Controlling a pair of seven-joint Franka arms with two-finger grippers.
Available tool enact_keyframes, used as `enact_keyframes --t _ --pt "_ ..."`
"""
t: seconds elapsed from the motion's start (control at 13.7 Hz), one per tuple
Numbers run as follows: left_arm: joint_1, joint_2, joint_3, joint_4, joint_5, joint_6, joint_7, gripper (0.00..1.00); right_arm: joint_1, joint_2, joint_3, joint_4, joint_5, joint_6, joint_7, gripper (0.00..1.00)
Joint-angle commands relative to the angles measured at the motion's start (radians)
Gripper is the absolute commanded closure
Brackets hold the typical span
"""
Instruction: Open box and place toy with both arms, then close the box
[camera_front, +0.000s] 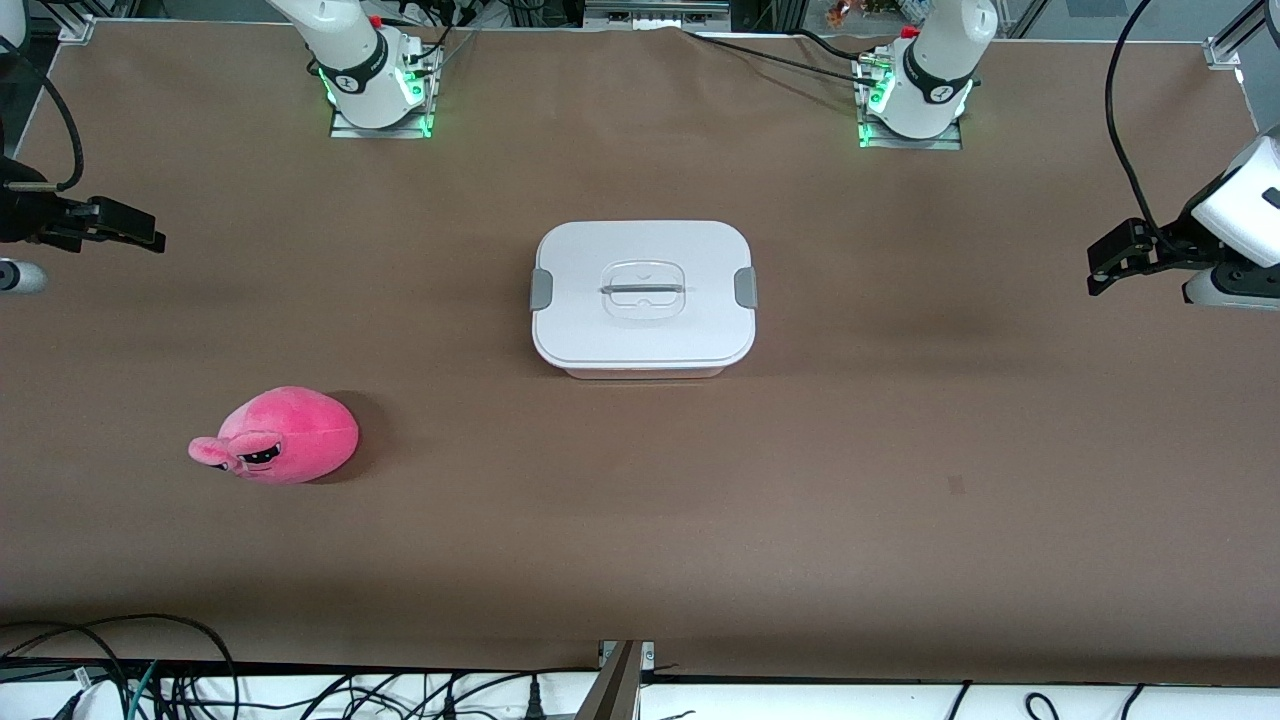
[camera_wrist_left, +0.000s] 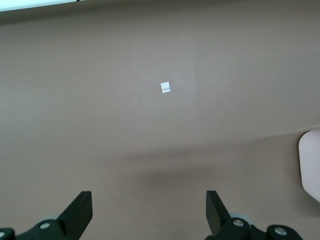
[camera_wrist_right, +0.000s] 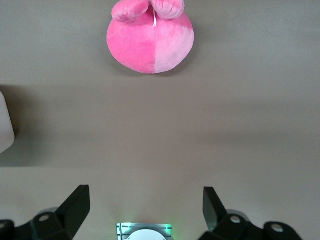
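We saw the rounded-rectangular pale pink plastic box (camera_front: 643, 298) mid-table, its white lid on. The small bright pink plush toy (camera_front: 285, 436) lay nearer the camera, toward the right arm's end. The left gripper (camera_wrist_left: 149, 212) and right gripper (camera_wrist_right: 146, 207) hung spread wide, empty, over bare table at their own ends.

My two arms are white with black bands at the joints, each rising from a base plate lit by green lights: the right arm (camera_front: 355, 60) and the left arm (camera_front: 935, 70). Black cables trail from both bases, and a red fitting sits on each. The left gripper (camera_wrist_left: 149, 215) and right gripper (camera_wrist_right: 146, 212) are black, with wedge-shaped fingers and silver screws at the knuckles.
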Motion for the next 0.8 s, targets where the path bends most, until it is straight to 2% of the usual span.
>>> enact_keyframes --t 0.0,0.73 --pt "0.007 0.013 0.001 0.028 -0.016 -0.010 0.024 0.00 -0.005 0.006 0.006 0.024 -0.011 -0.008 0.008 0.00" --pt "0.007 0.012 0.001 0.030 -0.016 -0.017 0.016 0.00 0.000 0.009 0.008 0.024 -0.014 0.003 0.009 0.00"
